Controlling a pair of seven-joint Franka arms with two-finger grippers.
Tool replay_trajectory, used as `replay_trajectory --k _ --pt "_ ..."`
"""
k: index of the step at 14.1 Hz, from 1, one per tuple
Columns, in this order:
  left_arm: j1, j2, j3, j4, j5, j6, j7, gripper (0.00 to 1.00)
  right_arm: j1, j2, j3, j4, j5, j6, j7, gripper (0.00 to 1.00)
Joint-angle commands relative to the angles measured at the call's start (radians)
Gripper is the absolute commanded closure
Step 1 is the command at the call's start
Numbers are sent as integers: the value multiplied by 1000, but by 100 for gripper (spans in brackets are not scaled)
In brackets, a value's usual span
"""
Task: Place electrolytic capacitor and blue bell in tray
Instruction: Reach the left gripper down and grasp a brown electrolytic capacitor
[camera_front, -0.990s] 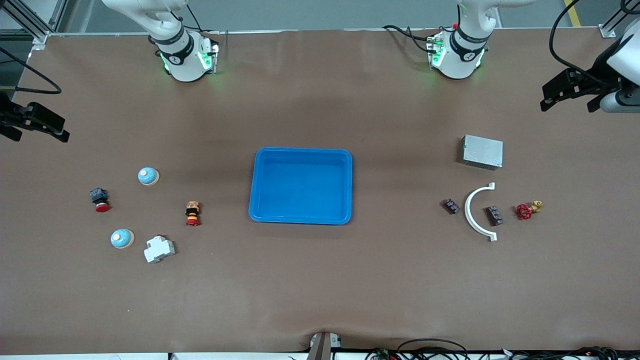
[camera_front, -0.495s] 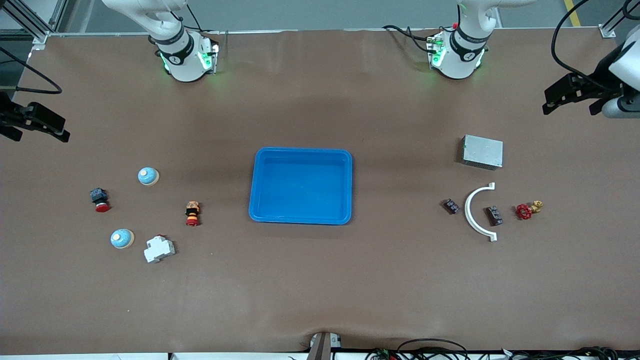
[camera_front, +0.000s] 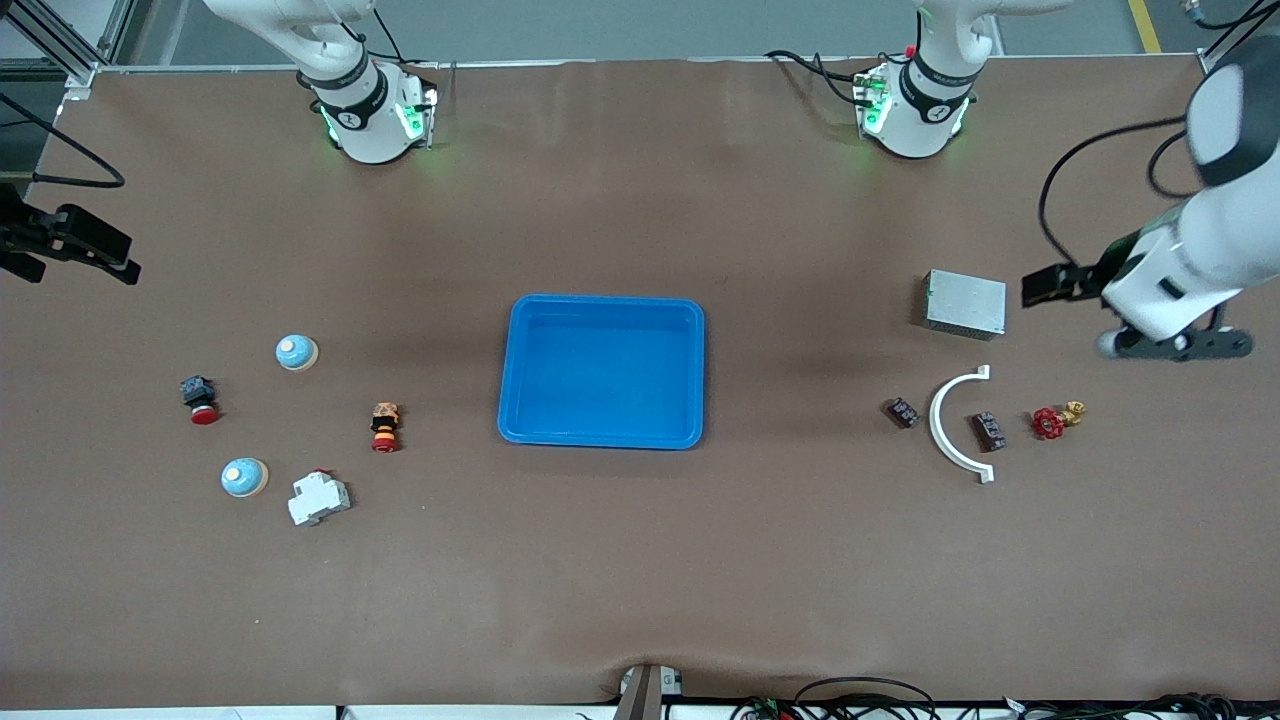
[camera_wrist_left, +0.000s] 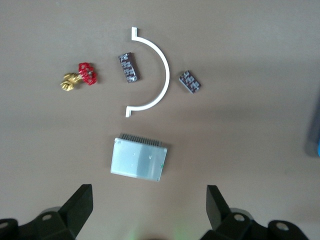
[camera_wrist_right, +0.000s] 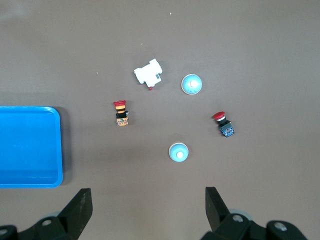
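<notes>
Bells (camera_front: 297, 352) sit under your right gripper (camera_wrist_right: 145, 210), jaws wide, two blue domes well apart from the empty tray (camera_front: 602, 437); drop squarely over one. Your left gripper (camera_wrist_left: 147, 207), also wide, hangs over the grey box (camera_wrist_left: 138, 159); I cannot pick out a capacitor there.

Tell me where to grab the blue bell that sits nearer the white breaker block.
Probably best from straight above. The round light-blue dome bell sits upright on the brown table, its pale button on top, so closing on opposite sides of the low dome near its rim seems safest. Keep the fingers off the white plastic breaker block, which lies close beside it.
</notes>
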Motion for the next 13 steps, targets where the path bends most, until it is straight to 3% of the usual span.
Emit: replay_trajectory --k 1,4,5,6,13 --pt "-6 -41 -7 -168 3 197 -111 0 0 5 4 18 -11 -8 6 0" --pt "-5 8 -41 -246 3 359 -262 0 0 5 4 18 -11 -8 6 0" --pt "-8 41 -44 -253 -5 392 -318 11 0 5 4 18 -11 -10 6 0" --pt "-8 77 -59 -254 -14 423 -381 15 0 5 4 18 -11 -10 6 0" --pt "-8 227 -73 -383 -14 754 -630 14 -3 5 4 18 -11 -8 6 0"
